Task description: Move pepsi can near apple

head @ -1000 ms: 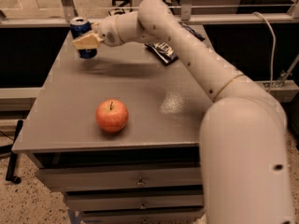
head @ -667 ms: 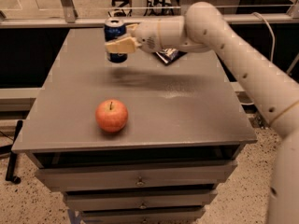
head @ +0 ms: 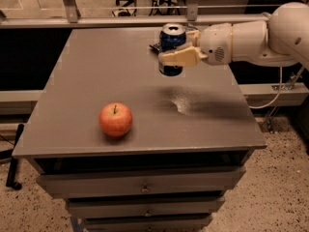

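While clamped in the claw [head: 170,52], pepsi can [head: 172,36] over table [head: 96,71], well apart from apple [head: 116,120].

Single cam, high, on drawer side of table [head: 96,81], tilted down, facing far rail [head: 120,19]. Mid range: whole tabletop plus drawers [head: 145,182] in frame. Gripper [head: 174,54] upper centre-right, clamped on pepsi can [head: 172,38], arm entering from right edge.

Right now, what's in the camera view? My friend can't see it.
The gripper holds the can upright over the back of the table, arm reaching in from the right. The apple sits apart near the front left edge.
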Robot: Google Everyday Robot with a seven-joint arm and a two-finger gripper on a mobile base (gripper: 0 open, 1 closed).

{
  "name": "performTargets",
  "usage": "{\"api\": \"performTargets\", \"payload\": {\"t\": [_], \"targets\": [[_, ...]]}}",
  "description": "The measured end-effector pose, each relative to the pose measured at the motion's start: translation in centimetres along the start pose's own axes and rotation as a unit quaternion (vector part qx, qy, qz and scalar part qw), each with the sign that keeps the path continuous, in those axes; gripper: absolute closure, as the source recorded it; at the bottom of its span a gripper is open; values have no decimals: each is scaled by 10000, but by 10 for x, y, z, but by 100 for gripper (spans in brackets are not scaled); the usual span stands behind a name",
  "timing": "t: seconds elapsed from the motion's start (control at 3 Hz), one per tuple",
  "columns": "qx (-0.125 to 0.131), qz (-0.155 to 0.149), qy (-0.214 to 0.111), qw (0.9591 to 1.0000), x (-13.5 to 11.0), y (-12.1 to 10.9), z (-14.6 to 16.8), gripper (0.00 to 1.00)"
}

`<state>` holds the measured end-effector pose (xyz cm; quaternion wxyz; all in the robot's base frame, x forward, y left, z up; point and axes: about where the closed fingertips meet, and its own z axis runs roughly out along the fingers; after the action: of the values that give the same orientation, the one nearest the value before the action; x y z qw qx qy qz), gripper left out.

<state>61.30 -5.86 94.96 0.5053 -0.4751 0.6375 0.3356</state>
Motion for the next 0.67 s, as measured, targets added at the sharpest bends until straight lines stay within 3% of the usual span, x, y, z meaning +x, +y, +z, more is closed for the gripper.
{"api": "performTargets", "payload": {"t": [0.33,0.67], "targets": [[-120,-39,302,9995,12,31,-33,100],[-447,-141,465,9978,19,61,-37,100]]}}
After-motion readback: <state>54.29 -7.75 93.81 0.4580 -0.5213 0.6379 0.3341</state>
